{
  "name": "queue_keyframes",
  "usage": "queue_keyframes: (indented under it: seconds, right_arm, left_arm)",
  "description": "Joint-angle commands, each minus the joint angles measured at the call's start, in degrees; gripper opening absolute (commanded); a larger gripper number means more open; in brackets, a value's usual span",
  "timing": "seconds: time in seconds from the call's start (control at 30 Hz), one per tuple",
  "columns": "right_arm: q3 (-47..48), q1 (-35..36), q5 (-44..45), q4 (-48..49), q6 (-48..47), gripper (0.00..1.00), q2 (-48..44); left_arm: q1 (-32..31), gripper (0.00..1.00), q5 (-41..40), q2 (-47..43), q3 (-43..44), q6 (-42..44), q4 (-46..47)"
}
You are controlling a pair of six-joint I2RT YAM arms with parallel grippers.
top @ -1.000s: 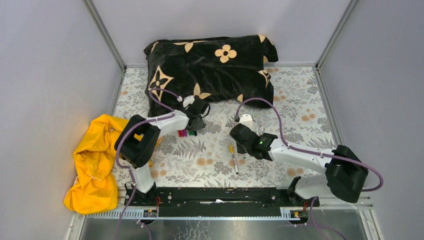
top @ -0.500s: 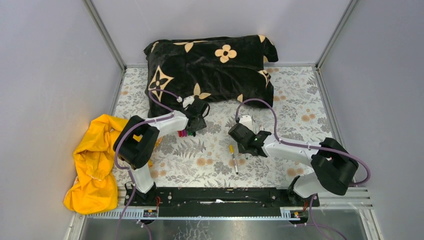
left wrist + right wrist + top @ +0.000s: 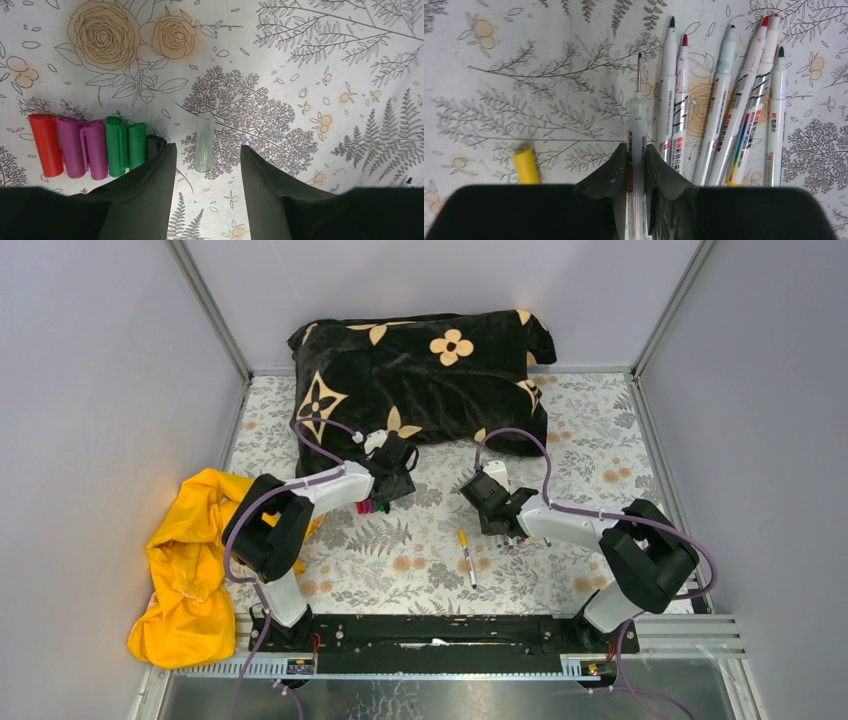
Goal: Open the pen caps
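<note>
Nearest us, the yellow-capped pen [image 3: 466,558] lies untouched, so I'd say one cap is left to pull. Just past it the right gripper [image 3: 636,150] has swung in beside the bare pens [image 3: 724,115], pinching an uncapped pen [image 3: 638,110], ready to join them. Further out, the left gripper [image 3: 207,148] has just spread its jaws. A pale cap [image 3: 203,146] lies free between them, near the row of pen caps [image 3: 95,147]. Another cap off! Overhead, that pale cap is hidden; only the left wrist camera shows it, and only the right wrist camera shows the pen's bare tip.
</note>
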Motion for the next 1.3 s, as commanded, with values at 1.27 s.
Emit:
queue_keyframes:
  seconds: [1.27]
  right_arm:
    - [3.31,1.92,0.08,-5.69,-3.13,0.41,-12.44]
  left_arm:
    - [-3.23,0.59,3.19,-10.88,-2.65,-2.22,3.89]
